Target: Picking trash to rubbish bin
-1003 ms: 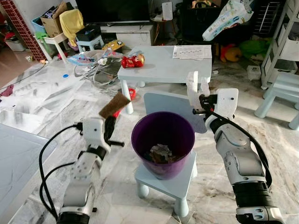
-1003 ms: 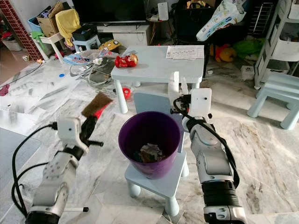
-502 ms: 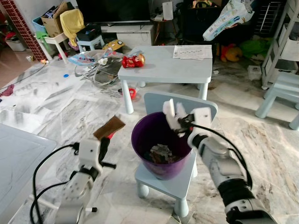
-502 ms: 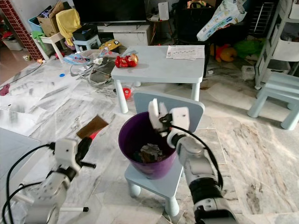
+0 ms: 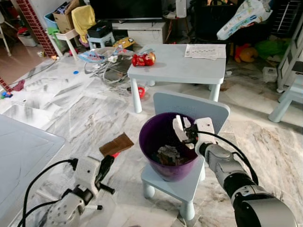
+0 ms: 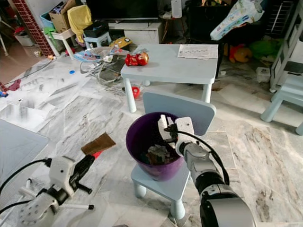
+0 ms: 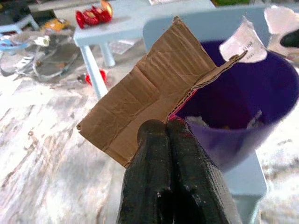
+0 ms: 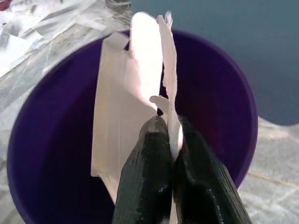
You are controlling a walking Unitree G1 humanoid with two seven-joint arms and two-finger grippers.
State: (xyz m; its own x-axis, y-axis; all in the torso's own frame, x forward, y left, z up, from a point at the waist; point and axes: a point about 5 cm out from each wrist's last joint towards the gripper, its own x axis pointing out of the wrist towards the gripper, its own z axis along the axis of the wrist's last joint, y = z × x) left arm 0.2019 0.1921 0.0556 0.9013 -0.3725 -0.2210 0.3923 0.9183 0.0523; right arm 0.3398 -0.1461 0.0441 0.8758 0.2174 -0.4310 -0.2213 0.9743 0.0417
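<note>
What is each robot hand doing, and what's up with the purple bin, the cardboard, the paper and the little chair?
right gripper: shut on the white paper, over the bin's mouth.
white paper: held upright, not dropped.
left gripper: shut on the cardboard, low beside the bin.
cardboard: held, outside the bin.
purple bin: upright, open, trash inside.
blue chair: upright, bin on its seat.

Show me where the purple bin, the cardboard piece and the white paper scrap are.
purple bin (image 5: 150, 152), left eye view, outer wall.
cardboard piece (image 7: 154, 93), left wrist view, middle of sheet.
white paper scrap (image 8: 122, 107), right wrist view, flat face.
</note>
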